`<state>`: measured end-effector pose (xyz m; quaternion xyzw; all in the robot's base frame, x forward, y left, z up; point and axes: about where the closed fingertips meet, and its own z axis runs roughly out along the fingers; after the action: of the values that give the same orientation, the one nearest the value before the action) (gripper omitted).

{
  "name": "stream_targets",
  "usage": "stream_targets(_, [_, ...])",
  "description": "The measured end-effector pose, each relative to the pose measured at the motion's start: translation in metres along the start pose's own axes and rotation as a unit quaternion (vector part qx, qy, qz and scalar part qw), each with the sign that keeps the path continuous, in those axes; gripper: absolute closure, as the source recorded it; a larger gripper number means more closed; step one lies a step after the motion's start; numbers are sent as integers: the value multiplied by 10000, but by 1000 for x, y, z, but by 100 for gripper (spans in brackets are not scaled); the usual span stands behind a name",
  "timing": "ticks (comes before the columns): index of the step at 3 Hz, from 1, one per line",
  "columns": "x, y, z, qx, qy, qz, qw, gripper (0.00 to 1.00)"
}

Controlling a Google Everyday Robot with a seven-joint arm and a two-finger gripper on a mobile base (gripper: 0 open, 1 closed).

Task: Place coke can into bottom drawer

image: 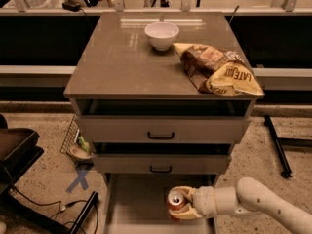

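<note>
The coke can (176,200), red-orange with a silver top, stands upright in my gripper (181,203), which is shut on it. The gripper holds the can over the right part of the bottom drawer (134,204), a pulled-out grey-beige tray with a plain floor at the foot of the cabinet. My white arm (258,204) reaches in from the lower right. I cannot tell whether the can touches the drawer floor.
Two shut drawers with black handles (161,136) sit above the open one. On the cabinet top (117,57) are a white bowl (162,34) and a chip bag (219,69). A dark chair base (19,155) and cables lie at the left, a black rod (278,145) at the right.
</note>
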<state>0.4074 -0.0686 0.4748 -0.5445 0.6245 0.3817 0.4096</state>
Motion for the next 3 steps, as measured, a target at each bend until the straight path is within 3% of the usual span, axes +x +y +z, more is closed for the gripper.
stream_targets(1, [47, -8, 14, -194, -74, -346, 9992, 100])
stream_targets(2, [119, -28, 31, -242, -87, -366, 9990, 100])
stream_targets(3, [120, -29, 32, -234, -85, -359, 9990, 100])
